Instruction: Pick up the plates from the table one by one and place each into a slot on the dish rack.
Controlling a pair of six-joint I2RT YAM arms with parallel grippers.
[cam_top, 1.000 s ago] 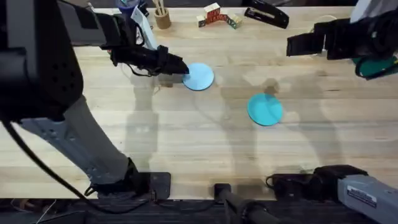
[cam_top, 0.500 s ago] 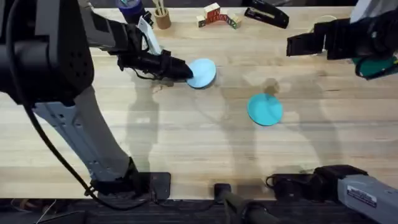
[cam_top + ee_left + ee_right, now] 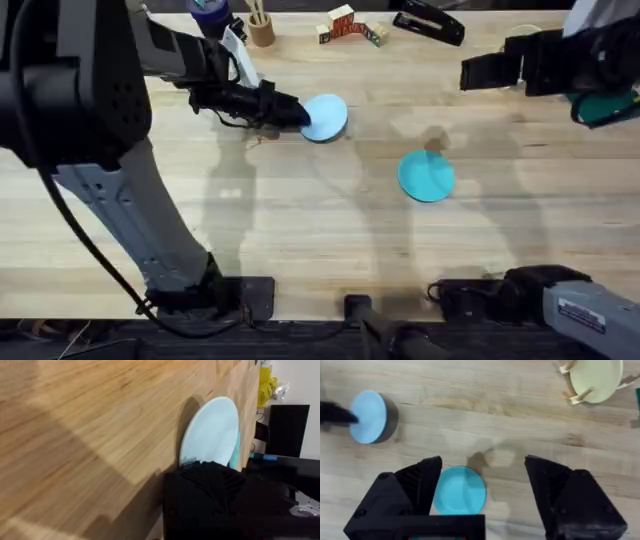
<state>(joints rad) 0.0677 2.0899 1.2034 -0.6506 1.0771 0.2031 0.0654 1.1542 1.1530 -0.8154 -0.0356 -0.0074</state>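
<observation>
The pale sky-blue plate (image 3: 326, 117) is tipped up off the table (image 3: 300, 220), its near edge clamped in my left gripper (image 3: 297, 113). In the left wrist view the plate (image 3: 212, 430) stands on edge above my black fingers (image 3: 210, 482), which are shut on it. The teal plate (image 3: 427, 176) lies flat near the table's middle. My right gripper (image 3: 478, 72) hovers high at the far right, open and holding nothing; in its view (image 3: 482, 467) the teal plate (image 3: 460, 491) lies below it. The dish rack (image 3: 574, 396) holds a cream-yellow plate (image 3: 596, 377).
Along the far edge stand a wooden cup of sticks (image 3: 262, 29), toy blocks (image 3: 350, 25) and a black stapler (image 3: 430, 22). Bare wood lies between the two plates and toward the near edge.
My left gripper has closed on the pale blue plate and tipped it up, shifting it slightly right. The left arm moved only a little. The right arm and teal plate stayed still.
</observation>
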